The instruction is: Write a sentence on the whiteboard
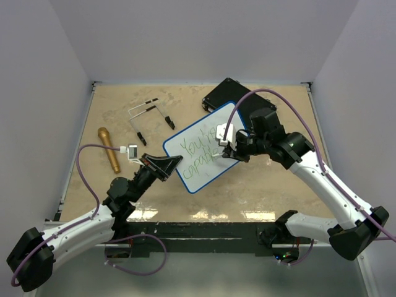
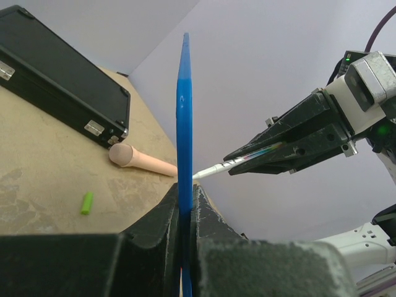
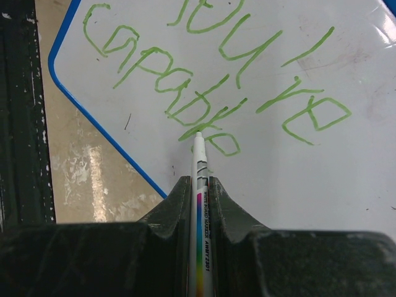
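Top camera looks down on the table [image 1: 260,185]; both wrist cameras, close in, seemingly share the whiteboard [image 1: 199,170].

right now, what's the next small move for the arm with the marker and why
Probably lift the marker tip away from the last green letter, off the whiteboard, as the writing looks finished. The right gripper has the tip at the end of the sentence, on its second line, and the left gripper clamps the board's rim steady.

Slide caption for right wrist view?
Right pincer holds marker tip on the whiteboard, at the end of the green sentence.
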